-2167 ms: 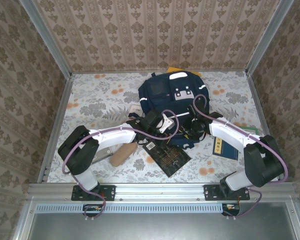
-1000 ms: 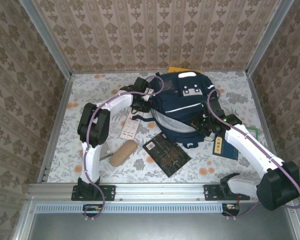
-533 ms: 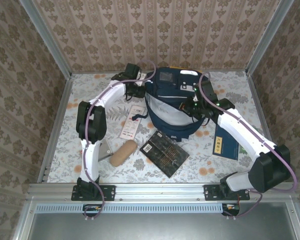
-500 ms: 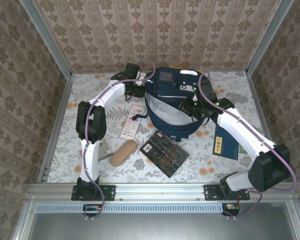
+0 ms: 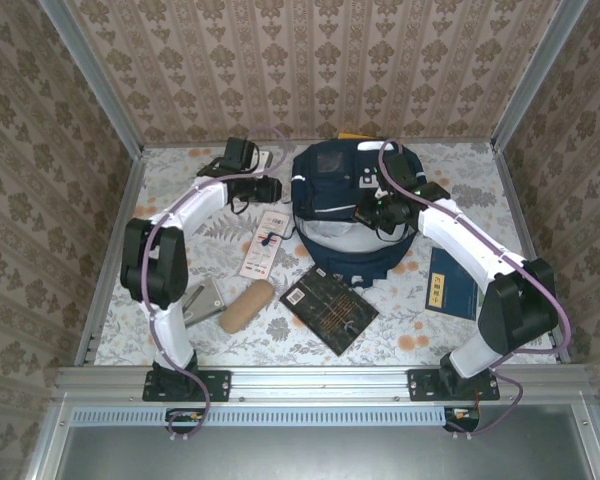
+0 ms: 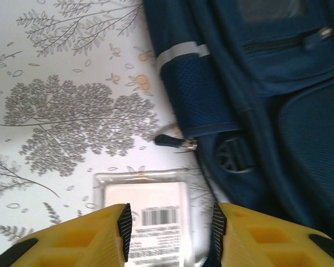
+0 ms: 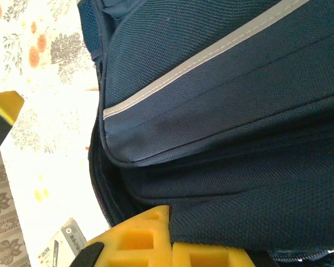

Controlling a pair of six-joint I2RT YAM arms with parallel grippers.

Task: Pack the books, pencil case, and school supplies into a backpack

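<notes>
- The left end effector [image 5: 270, 188] hangs over the flowered tabletop [image 5: 180, 200] with its yellow fingers [image 6: 78, 242] apart and nothing between them.
- Directly beneath that gap lies the white packet [image 6: 145, 208], flat on the tabletop with its barcode facing up.
- The backpack [image 5: 345, 215] sits just to the right of the left end effector, apart from its fingers. A mesh side pocket faces it, and a dark zipper pull [image 6: 175, 140] lies on the tabletop between the packet and the bag.
- The right end effector [image 5: 377, 208] is at the backpack's upper right side. In the wrist view its fingers [image 7: 139, 245] are together, with their tips against the navy fabric below the white stripe [image 7: 211, 61]. Whether a fold is caught between them cannot be told.
- The pencil case [image 5: 245, 305] lies well apart from the left end effector, back toward the arm bases, with the grey angular piece [image 5: 202, 300] just beside it.
- The black book [image 5: 330, 308] lies back from the right end effector toward the bases, its far corner at the backpack's near edge.
- The dark blue book [image 5: 450, 283] lies to the right of the right end effector, under that arm and apart from the bag.
- A corner of the orange-yellow book [image 5: 352, 138] shows beyond the backpack, on the side away from both end effectors.
</notes>
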